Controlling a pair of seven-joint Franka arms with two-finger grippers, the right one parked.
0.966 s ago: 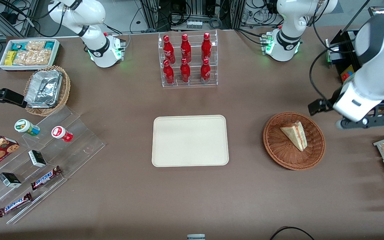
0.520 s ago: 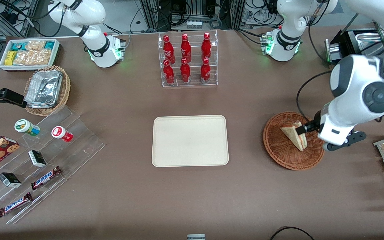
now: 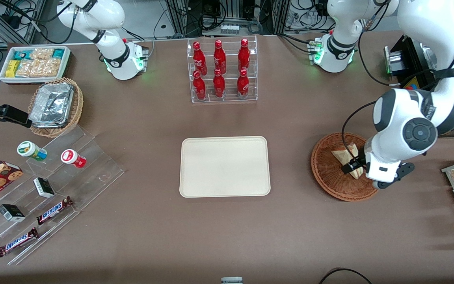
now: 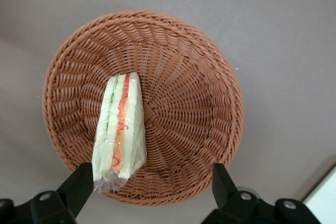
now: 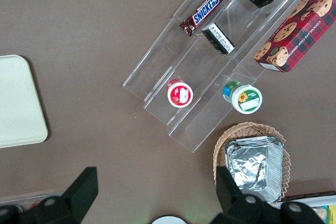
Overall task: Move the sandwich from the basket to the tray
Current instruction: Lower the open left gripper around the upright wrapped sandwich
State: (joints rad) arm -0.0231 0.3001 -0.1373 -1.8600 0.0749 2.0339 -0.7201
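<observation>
Above the basket [image 4: 184, 66], the gripper [image 4: 152, 182] hangs with its jaws spread wide and nothing between them. Its two dark fingers [image 4: 80, 184] sit well apart, wider than the sandwich [image 4: 119, 129] is thick. Whether either finger touches the wrapper is hard to tell from the wrist view.

The sandwich lies in the basket on the woven floor, off the centre, with its cut edge turned up so that the pale bread, a green layer and a red streak show along it. In the front view the gripper [image 3: 352, 167] covers the middle of the sandwich [image 3: 343, 154], and the arm's white wrist hangs over the basket's [image 3: 325, 165] rim toward the working arm's end of the table.

The tray [image 3: 224, 166] lies flat on the brown table [image 3: 227, 228] near its middle, well apart from the basket, with nothing on it. Farther from the front camera than the tray stands a clear rack of red bottles [image 3: 220, 71]. Toward the parked arm's end lie a tan basket with foil trays [image 3: 55, 106] and clear steps with snack bars [image 3: 53, 211].
</observation>
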